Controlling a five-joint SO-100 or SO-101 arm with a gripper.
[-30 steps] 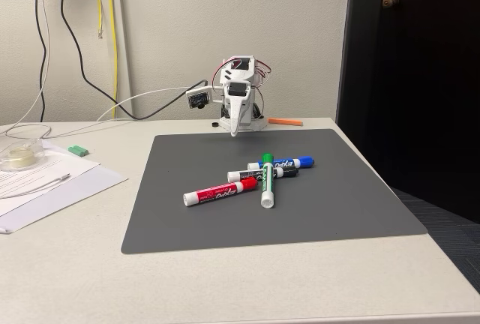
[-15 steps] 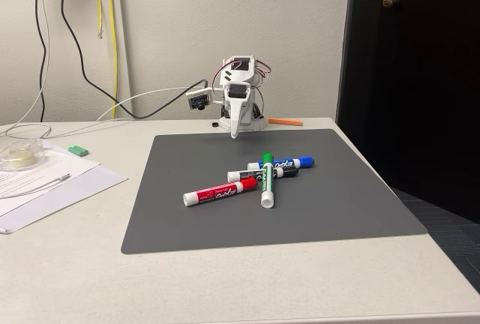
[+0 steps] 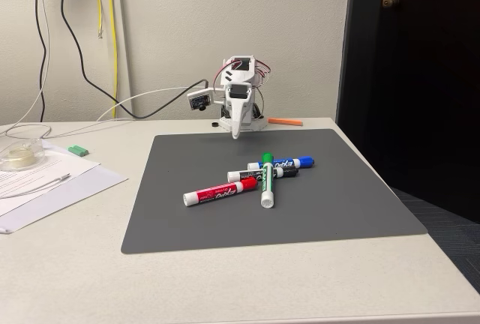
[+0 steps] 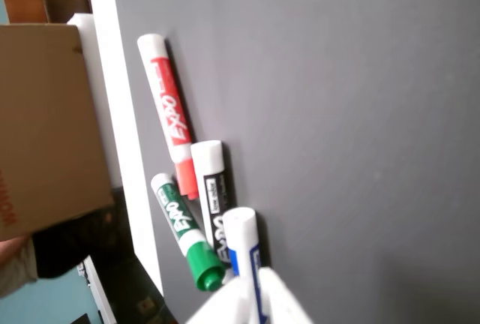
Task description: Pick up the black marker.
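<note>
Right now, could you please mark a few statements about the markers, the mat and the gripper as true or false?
1. The gripper holds the black marker. False: the marker lies on the grey mat; the gripper hangs above the mat's far edge.
2. The green marker lies across the black marker. True.
3. The red marker is off the mat. False: it lies on it.
4. The blue marker lies just behind the black one in the fixed view. True.
5. Papers lie on the table left of the mat. True.

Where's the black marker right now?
In the fixed view, the black marker lies mid-mat, under the green marker, just in front of the blue marker.
</note>
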